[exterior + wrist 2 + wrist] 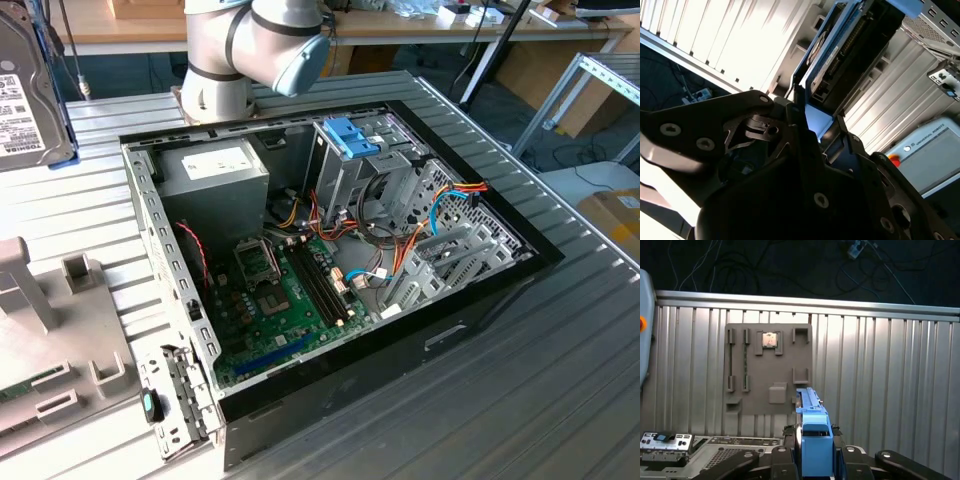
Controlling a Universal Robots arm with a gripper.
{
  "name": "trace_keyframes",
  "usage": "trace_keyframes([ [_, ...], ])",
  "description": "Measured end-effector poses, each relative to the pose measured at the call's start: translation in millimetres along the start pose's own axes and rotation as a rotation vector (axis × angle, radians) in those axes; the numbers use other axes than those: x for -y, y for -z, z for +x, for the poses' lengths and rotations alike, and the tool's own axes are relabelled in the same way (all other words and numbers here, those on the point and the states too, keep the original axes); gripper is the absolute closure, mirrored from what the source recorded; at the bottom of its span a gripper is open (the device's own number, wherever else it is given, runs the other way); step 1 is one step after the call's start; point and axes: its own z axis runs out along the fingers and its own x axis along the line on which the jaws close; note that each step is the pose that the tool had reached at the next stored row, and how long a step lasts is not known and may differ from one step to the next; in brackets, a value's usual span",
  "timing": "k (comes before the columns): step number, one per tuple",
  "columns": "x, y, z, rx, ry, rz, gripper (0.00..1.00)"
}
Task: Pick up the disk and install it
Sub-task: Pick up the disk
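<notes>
One claw [814, 434] gripping disk [808, 399], above table [890, 370]

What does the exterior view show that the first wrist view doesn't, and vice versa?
The exterior view adds the open case's motherboard, power supply and blue-tabbed drive cage. The first wrist view adds the gripper closed on the disk, and a chip seated in the grey tray. Both share the disk, the tray and the ribbed table.

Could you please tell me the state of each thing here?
disk: clamped in the gripper, above the table.
gripper: shut on the disk.
computer case: lying on its side, open.
grey tray: flat on the table, chip in one slot.
</notes>
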Motion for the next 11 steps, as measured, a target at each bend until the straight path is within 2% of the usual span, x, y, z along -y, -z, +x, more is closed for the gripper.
trace_keyframes([
  [11,2.8,0.1,0.2,0.0000,0.000,0.0000,0.63],
])
